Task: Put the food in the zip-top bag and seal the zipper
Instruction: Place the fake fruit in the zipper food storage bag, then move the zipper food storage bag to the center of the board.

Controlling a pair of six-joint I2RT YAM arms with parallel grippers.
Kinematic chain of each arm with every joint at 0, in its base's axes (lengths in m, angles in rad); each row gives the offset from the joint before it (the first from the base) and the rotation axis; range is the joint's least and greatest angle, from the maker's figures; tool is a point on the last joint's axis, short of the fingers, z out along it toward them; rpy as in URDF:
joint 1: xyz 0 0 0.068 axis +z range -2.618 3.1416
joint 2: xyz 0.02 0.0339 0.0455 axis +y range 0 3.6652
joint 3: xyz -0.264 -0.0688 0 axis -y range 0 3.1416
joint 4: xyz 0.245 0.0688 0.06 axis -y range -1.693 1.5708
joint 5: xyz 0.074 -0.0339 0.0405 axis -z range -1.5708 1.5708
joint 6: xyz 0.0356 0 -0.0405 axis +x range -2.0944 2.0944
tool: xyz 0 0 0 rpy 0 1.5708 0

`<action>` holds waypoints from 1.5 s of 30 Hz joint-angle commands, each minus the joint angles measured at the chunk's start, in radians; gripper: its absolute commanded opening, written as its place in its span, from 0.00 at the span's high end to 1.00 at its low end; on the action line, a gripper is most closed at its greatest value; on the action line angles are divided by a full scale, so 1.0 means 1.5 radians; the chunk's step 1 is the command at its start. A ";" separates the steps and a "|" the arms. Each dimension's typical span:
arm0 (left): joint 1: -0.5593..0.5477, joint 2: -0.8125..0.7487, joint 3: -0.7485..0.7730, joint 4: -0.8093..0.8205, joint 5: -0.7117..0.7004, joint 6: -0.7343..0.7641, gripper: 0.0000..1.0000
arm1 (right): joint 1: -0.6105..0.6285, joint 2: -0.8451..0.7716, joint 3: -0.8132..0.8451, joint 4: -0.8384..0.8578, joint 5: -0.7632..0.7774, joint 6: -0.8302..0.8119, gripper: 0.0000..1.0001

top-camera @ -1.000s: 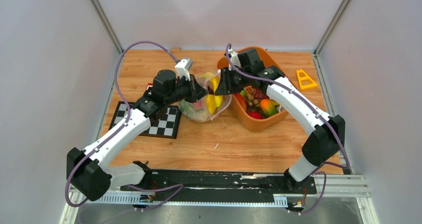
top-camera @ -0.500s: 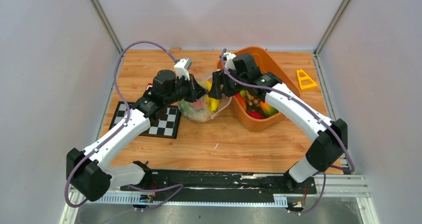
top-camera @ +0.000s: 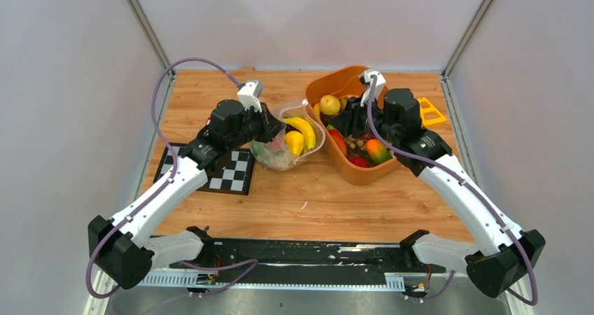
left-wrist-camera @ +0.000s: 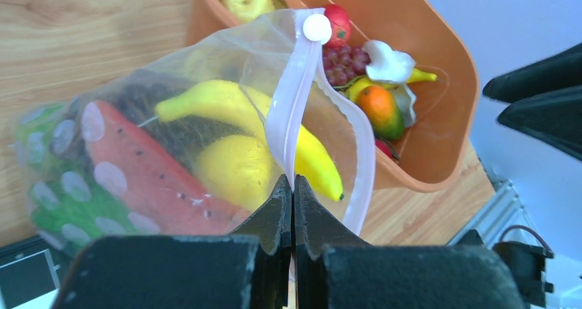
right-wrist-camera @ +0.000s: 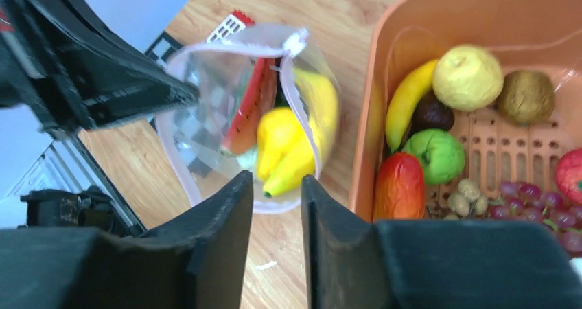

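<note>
The zip-top bag (top-camera: 279,154) stands open between the arms, and my left gripper (left-wrist-camera: 293,180) is shut on its zipper (left-wrist-camera: 285,110) at the left side of the mouth. Inside the bag lie a banana (left-wrist-camera: 226,103), a lemon (left-wrist-camera: 233,168), a watermelon slice (left-wrist-camera: 137,182) and a green cabbage (left-wrist-camera: 44,209). My right gripper (right-wrist-camera: 276,185) hovers open and empty over the left end of the orange basket (top-camera: 364,175). More food lies there: a banana (right-wrist-camera: 403,101), a green apple (right-wrist-camera: 439,154), a mango (right-wrist-camera: 399,185) and grapes (right-wrist-camera: 535,193).
A checkerboard (top-camera: 235,171) lies left of the bag, under my left arm. A yellow triangular piece (top-camera: 429,112) sits at the table's right edge beyond the basket. A small red block (right-wrist-camera: 237,18) shows behind the bag.
My right arm has pulled back from the bag's mouth to over the basket, and the banana it held now lies in the bag. The left gripper has kept its hold.
</note>
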State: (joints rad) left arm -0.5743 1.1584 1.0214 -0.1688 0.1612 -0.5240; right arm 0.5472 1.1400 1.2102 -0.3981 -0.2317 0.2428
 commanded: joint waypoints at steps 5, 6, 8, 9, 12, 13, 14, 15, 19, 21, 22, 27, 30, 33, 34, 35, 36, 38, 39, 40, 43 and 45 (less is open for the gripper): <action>-0.001 -0.059 0.015 -0.029 -0.103 0.046 1.00 | -0.005 0.019 -0.083 -0.025 -0.178 -0.068 0.92; -0.002 -0.058 0.017 -0.033 -0.102 0.047 1.00 | -0.004 0.030 -0.088 -0.032 -0.190 -0.076 0.95; -0.001 -0.056 0.015 -0.032 -0.101 0.042 1.00 | 0.003 0.050 -0.092 -0.045 -0.194 -0.090 0.96; -0.001 -0.056 0.012 -0.027 -0.101 0.038 1.00 | 0.007 0.062 -0.093 -0.047 -0.188 -0.095 0.96; -0.001 -0.056 0.006 -0.007 -0.091 0.022 1.00 | 0.015 0.115 -0.082 -0.062 -0.119 -0.104 0.95; -0.002 -0.054 0.007 -0.004 -0.088 0.019 1.00 | 0.018 0.138 -0.072 -0.075 -0.093 -0.111 0.96; -0.001 -0.056 0.008 -0.003 -0.086 0.017 1.00 | 0.018 0.159 -0.059 -0.091 -0.067 -0.115 0.97; -0.001 -0.057 0.008 -0.004 -0.087 0.017 1.00 | 0.018 0.176 -0.047 -0.109 -0.042 -0.114 0.97; -0.001 -0.065 0.006 -0.013 -0.094 0.020 1.00 | 0.018 0.201 -0.040 -0.103 0.084 -0.090 0.95; -0.001 -0.068 0.004 -0.015 -0.092 0.022 1.00 | 0.018 0.202 -0.041 -0.102 0.165 -0.077 0.94; -0.001 -0.068 0.004 -0.015 -0.089 0.025 1.00 | 0.016 0.200 -0.041 -0.102 0.219 -0.069 0.93; -0.001 -0.058 0.009 -0.015 -0.051 0.036 1.00 | -0.015 0.179 -0.059 -0.073 0.256 -0.047 0.92; -0.001 -0.043 0.021 -0.019 -0.009 0.045 1.00 | -0.051 0.155 -0.099 -0.011 0.218 -0.033 0.91; -0.001 -0.028 0.048 -0.035 0.068 0.074 1.00 | -0.096 0.105 -0.159 0.079 0.105 -0.021 0.89; -0.001 -0.025 0.058 -0.044 0.094 0.087 1.00 | -0.108 0.085 -0.178 0.115 0.064 -0.024 0.87; -0.001 -0.023 0.070 -0.056 0.120 0.101 1.00 | -0.118 0.068 -0.196 0.154 0.019 -0.032 0.84; -0.001 -0.021 0.086 -0.076 0.142 0.124 1.00 | -0.120 0.053 -0.208 0.185 -0.012 -0.045 0.82; -0.001 -0.018 0.126 -0.134 0.187 0.178 1.00 | -0.121 0.031 -0.221 0.222 -0.044 -0.068 0.75; -0.001 -0.015 0.148 -0.169 0.211 0.206 1.00 | -0.120 0.022 -0.225 0.235 -0.061 -0.087 0.74; -0.001 -0.014 0.168 -0.199 0.228 0.232 1.00 | -0.121 0.012 -0.232 0.256 -0.084 -0.105 0.73; -0.002 -0.017 0.215 -0.279 0.265 0.307 1.00 | -0.120 -0.027 -0.279 0.356 -0.155 -0.177 0.71; -0.001 -0.022 0.237 -0.319 0.287 0.342 1.00 | -0.120 -0.057 -0.318 0.417 -0.193 -0.221 0.64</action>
State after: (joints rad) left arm -0.5743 1.1561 1.2743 -0.5316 0.4404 -0.1913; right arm 0.3634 1.1343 0.8101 -0.0326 -0.3416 0.0689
